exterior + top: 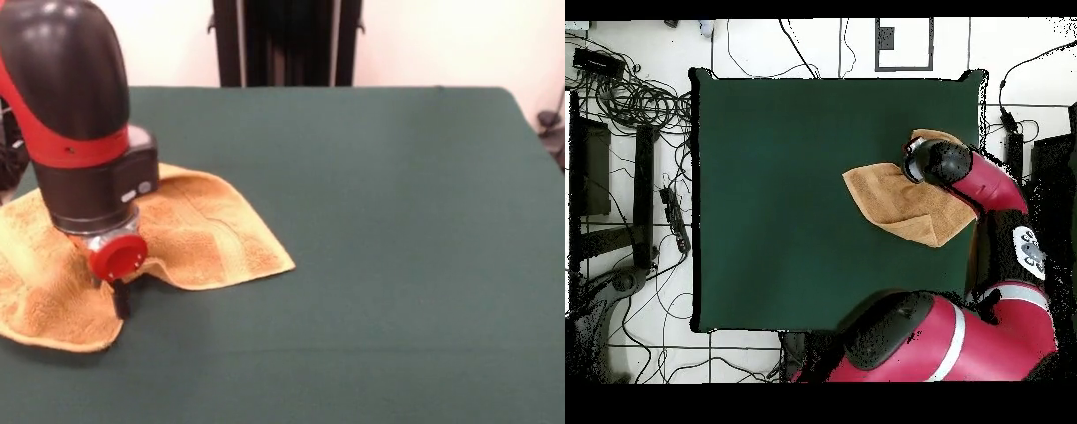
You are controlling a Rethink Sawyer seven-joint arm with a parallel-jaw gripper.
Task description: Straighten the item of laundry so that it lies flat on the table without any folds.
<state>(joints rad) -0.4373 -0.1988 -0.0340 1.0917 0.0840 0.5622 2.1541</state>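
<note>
Nearest you in the front view is the towel's (pixel 190 238) front corner, resting on the worktop (pixel 397 221). After that, take things by size. The worktop is a wide sheet of dark green cloth, far bigger than the towel. The arm (pixel 75 115) stands over the towel, its black and red wrist covering the middle of the cloth. The towel lies near the worktop's edge on the arm's side, well away from the opposite edge; in the overhead view its cloth (pixel 900 205) spreads out from under the arm toward the worktop's middle. It is not flat: a hump rises beside the end effector and one flap is doubled over, with a woven band running across the raised part. The end effector (pixel 120 299) points down at the towel's front edge, below a round red disc. You cannot tell from either view whether its fingers are spread or pinching the cloth.
</note>
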